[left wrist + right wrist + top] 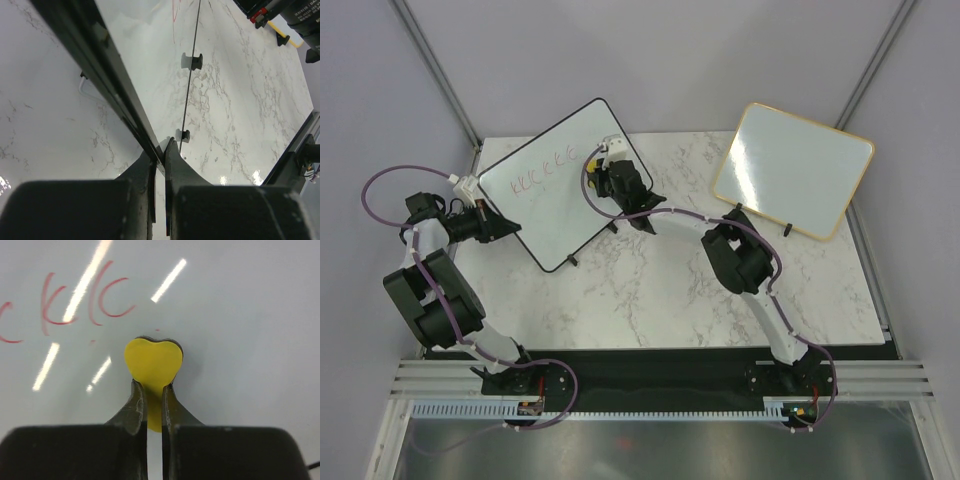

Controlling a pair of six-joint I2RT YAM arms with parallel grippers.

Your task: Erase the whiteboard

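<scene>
The black-framed whiteboard (565, 195) lies tilted at the table's back left, with red scribbles (542, 176) near its upper left. My left gripper (508, 226) is shut on the board's left frame edge (115, 95). My right gripper (603, 165) is shut on a yellow heart-shaped eraser (153, 364), whose face rests on the board (240, 315) just right of the red marks (107, 297). The eraser shows as a yellow bit in the top view (593, 162).
A gold-framed white board (792, 170) lies at the back right of the marble table (700, 290). The black-framed board's small black feet (192, 61) stand on the marble. The right arm's links (738, 255) lie between the two boards.
</scene>
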